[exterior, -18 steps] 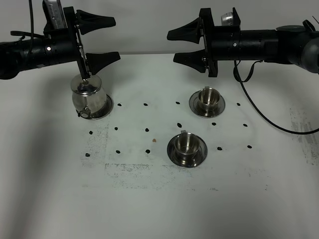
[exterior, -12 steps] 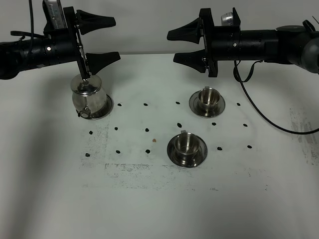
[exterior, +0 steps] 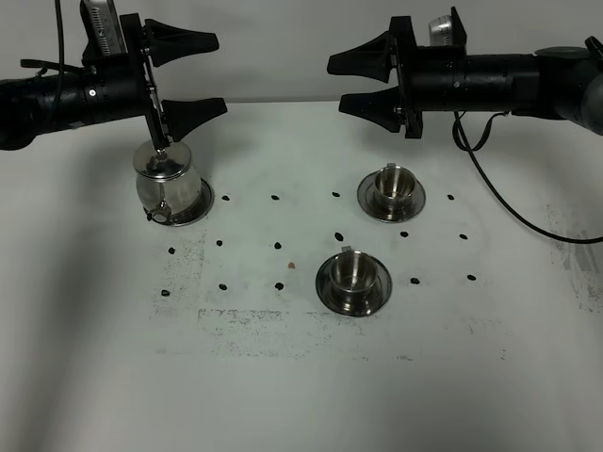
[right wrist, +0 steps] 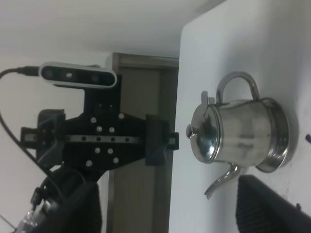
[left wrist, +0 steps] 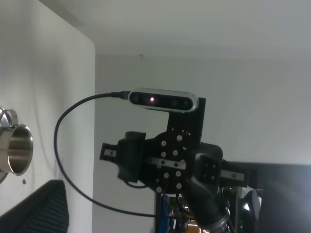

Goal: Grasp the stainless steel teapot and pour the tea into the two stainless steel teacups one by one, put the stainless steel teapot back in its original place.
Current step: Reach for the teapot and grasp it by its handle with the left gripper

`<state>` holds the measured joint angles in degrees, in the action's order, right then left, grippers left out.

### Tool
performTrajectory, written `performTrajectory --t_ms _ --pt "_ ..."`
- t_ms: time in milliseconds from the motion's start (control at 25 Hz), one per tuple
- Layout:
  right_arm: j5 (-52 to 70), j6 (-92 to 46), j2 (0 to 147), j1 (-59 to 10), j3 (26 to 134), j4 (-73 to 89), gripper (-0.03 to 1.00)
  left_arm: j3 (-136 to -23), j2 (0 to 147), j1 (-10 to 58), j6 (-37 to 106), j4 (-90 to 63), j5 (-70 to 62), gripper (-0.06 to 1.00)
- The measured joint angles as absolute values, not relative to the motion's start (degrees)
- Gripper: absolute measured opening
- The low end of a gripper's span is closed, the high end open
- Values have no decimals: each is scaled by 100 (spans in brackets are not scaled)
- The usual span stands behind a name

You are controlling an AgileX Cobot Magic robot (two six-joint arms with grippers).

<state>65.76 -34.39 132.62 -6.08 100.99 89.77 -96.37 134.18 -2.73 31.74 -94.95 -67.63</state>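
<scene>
The black right gripper (exterior: 335,83) has edged back, jaws spread, while the shiny squat steel teapot (exterior: 170,184) sits on its round steel saucer (exterior: 205,205) near the more widely spread left gripper (exterior: 221,73), well apart from two small flared steel cups (exterior: 392,182) (exterior: 350,270).

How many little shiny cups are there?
2. The far teacup sits on a saucer toward the right. The near teacup sits on another saucer, in front and slightly left. No more seem hidden.
</scene>
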Motion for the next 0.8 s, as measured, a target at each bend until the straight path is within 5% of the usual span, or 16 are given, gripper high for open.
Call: performTrajectory --t_ms 800 --pt "6917 -3707 12674 1409 10099 7149 48 -9637 12476 -1162 2903 -6924 -6790 76"
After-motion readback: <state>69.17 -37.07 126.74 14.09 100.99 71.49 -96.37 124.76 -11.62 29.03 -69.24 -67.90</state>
